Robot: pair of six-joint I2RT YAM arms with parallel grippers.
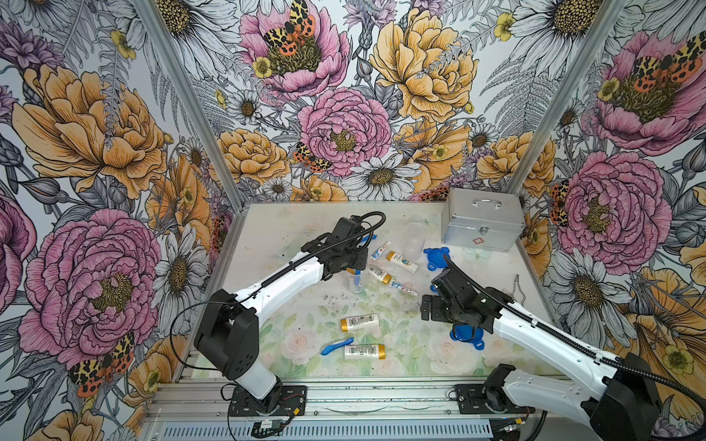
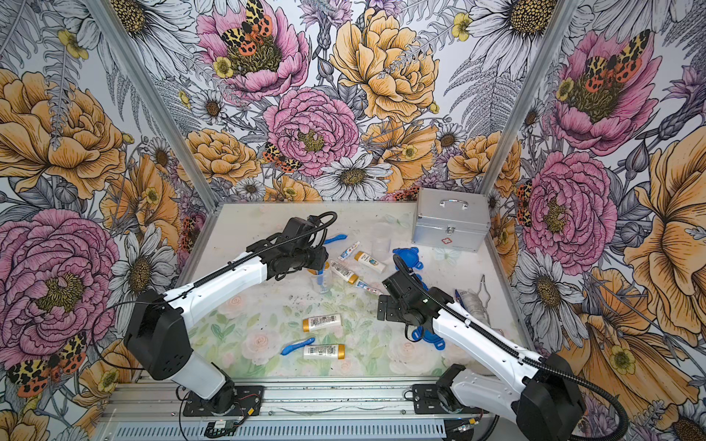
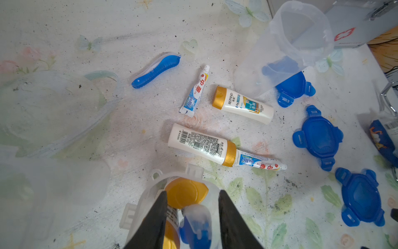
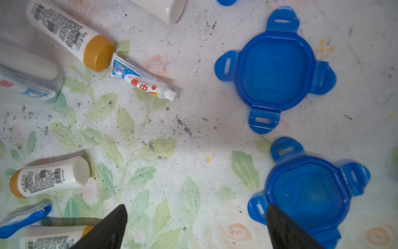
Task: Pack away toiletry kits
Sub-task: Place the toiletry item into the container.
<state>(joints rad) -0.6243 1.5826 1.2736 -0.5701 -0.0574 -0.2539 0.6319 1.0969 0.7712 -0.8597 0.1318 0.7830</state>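
The left gripper (image 3: 193,191) hangs over a clear cup (image 1: 353,281) standing at mid-table, its jaws parted and pinching nothing. Only the left wrist view looks into that cup, where a gold-capped bottle (image 3: 183,194) and a blue toothbrush (image 3: 197,228) stand inside. Just right of the cup lie a label-up bottle (image 3: 243,105), a barcode-up bottle (image 3: 200,143) whose cap touches a toothpaste tube (image 3: 260,163), and a second tube (image 3: 195,90). An empty cup (image 1: 414,236) stands farther back beside a far lid (image 1: 435,256). The far toothbrush (image 3: 156,71) is seen whole from the left wrist but sits partly behind the left arm in the top left view. The right gripper (image 4: 196,205) is spread wide and empty, low over the table (image 4: 172,140) right of centre. Both top views hide its fingers, while the right wrist view shows one finger (image 4: 288,230) over the nearest lid (image 4: 308,189), with a middle lid (image 4: 275,71) beyond. Near the front lie a near bottle (image 1: 359,322), a nearest bottle (image 1: 365,351) and a near toothbrush (image 1: 336,345). A closed silver case (image 1: 483,225) stands far right. In a top view, what looks like a third cup (image 2: 473,302) lies by the right edge.
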